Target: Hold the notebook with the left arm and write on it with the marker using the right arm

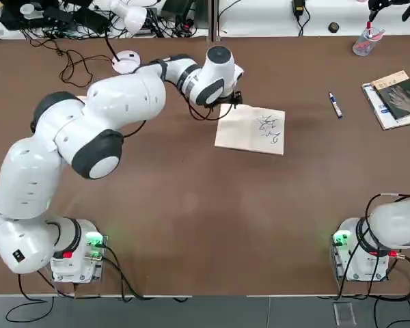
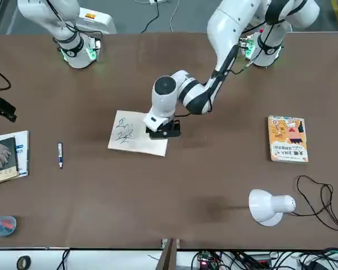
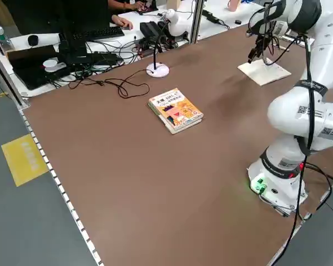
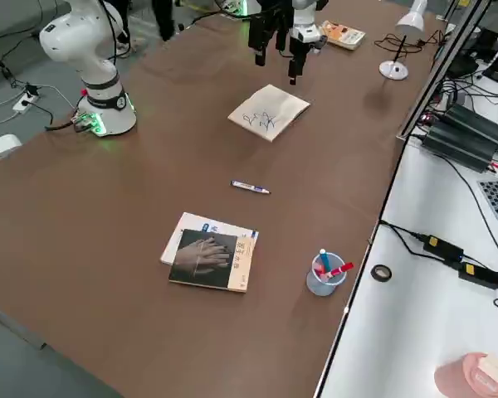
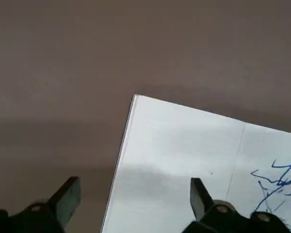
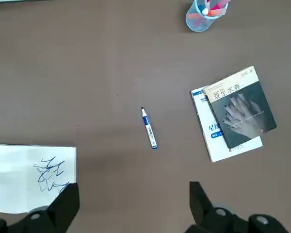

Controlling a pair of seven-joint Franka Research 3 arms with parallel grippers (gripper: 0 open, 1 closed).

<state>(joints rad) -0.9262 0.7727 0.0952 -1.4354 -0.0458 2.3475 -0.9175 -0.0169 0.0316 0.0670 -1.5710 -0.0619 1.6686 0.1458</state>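
Table (image 1: 191,205), brown, spans the whole top view; left arm (image 1: 89,130) reaches from its base at 7 o'clock toward centre. Notebook (image 1: 251,128) lies flat just right of centre, scribbles on its 3 o'clock half. Left gripper (image 5: 131,199) hangs above the notebook's 9 o'clock edge, fingers spread wide, one over the page and one over bare table, holding nothing. Right arm (image 1: 396,225) parked at 4 o'clock; right gripper (image 6: 133,201) raised high above the table, fingers wide apart, empty. Marker (image 1: 335,105) lies on the table at 2 o'clock, well apart from the notebook, near the dark-covered book (image 1: 395,99).
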